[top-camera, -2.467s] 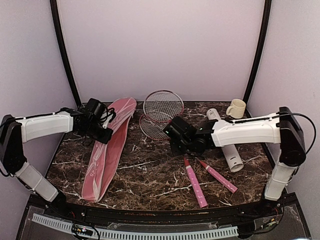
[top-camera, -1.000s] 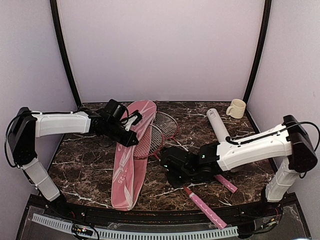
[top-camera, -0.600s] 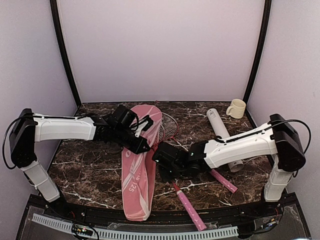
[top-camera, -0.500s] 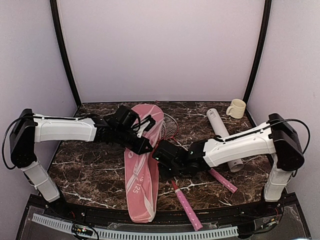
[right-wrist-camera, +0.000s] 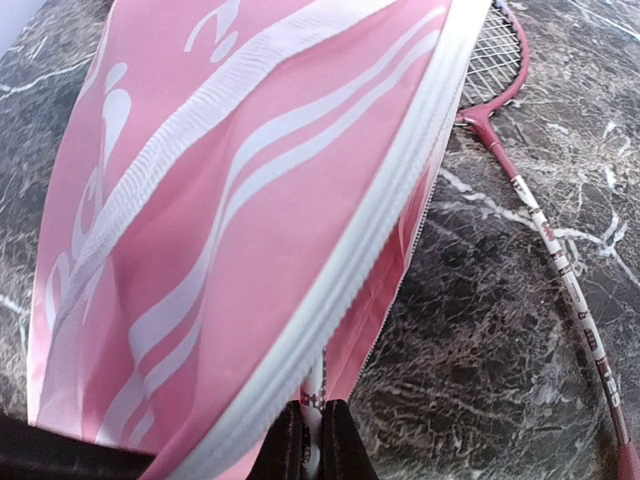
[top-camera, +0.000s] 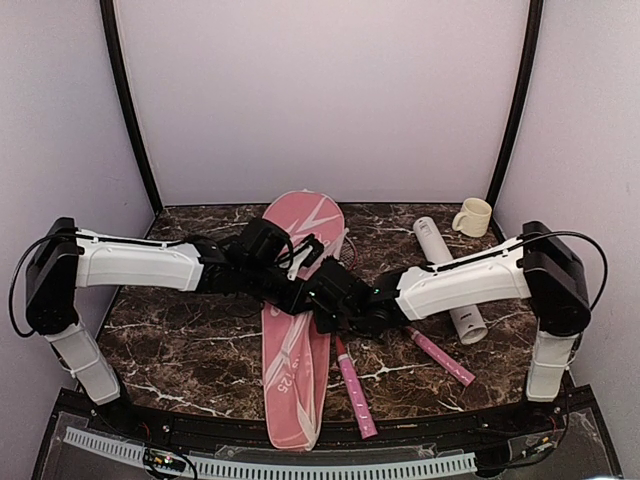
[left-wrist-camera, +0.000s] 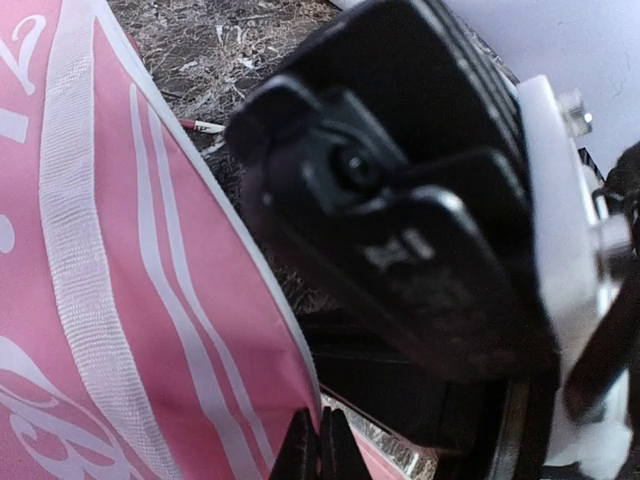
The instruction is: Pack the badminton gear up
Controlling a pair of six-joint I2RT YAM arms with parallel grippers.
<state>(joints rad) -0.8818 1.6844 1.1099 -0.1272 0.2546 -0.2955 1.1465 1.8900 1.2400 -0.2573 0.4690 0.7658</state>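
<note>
Pink cover (top-camera: pixel 295 340) half over one racquet (top-camera: pixel 350 385)

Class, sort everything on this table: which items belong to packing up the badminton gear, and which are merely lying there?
Belongs to the job: pink racquet cover, racquet entering the cover, second racquet, white tube.
Just lying about: cream mug.

1 cream mug (top-camera: pixel 473 217) stands upright at the far right corner of the table (top-camera: pixel 170 335), handle pointing left, mouth up. Tabletop finish: dark brown marble pattern with white veins. 2 black posts (top-camera: pixel 125 100) rise from the far corners against a pale lilac backdrop (top-camera: pixel 320 100). 1 white perforated strip (top-camera: pixel 300 468) runs along the near edge.
</note>
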